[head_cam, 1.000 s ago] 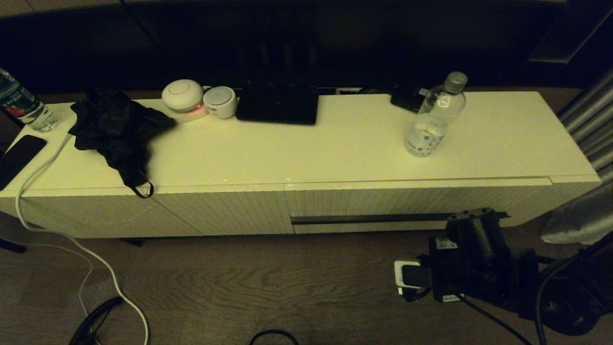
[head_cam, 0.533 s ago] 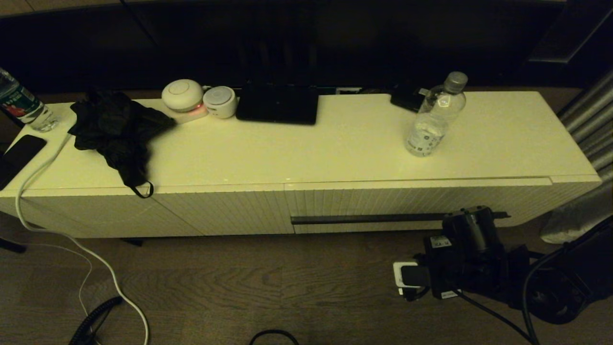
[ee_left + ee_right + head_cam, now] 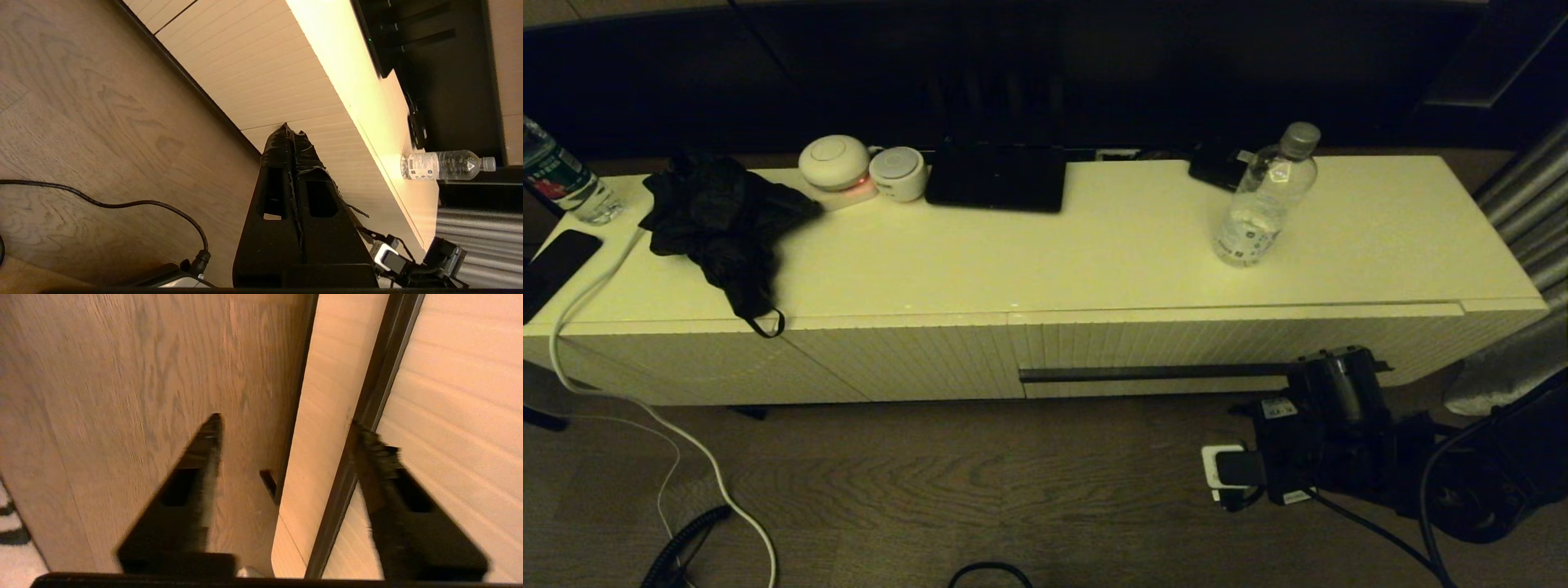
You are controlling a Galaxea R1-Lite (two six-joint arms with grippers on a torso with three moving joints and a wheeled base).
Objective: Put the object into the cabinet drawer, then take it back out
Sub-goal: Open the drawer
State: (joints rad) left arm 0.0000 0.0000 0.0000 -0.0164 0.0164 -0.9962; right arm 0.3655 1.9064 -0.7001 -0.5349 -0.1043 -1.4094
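The clear water bottle (image 3: 1262, 196) with a grey cap stands upright on the right part of the cabinet top (image 3: 1094, 261); it also shows in the left wrist view as the bottle (image 3: 445, 165). The cabinet drawer (image 3: 1176, 343) below it is closed, its dark handle bar (image 3: 1152, 374) running across the ribbed front. My right gripper (image 3: 1335, 359) is at the bar's right end. It is open, and the handle bar (image 3: 367, 416) passes between the tips of my right gripper (image 3: 284, 420), close to one finger. My left gripper (image 3: 288, 126) is shut and empty, high above the floor.
On the cabinet top lie a black cloth (image 3: 719, 220), two white round devices (image 3: 833, 162), a black flat box (image 3: 996, 175) and a dark-labelled bottle (image 3: 556, 175) at far left. A white cable (image 3: 645, 408) trails to the wooden floor. A curtain (image 3: 1527, 204) hangs at right.
My right gripper has shifted slightly right and toward the drawer front, closing in on the handle bar's right end. The bottle and the drawer have not moved.
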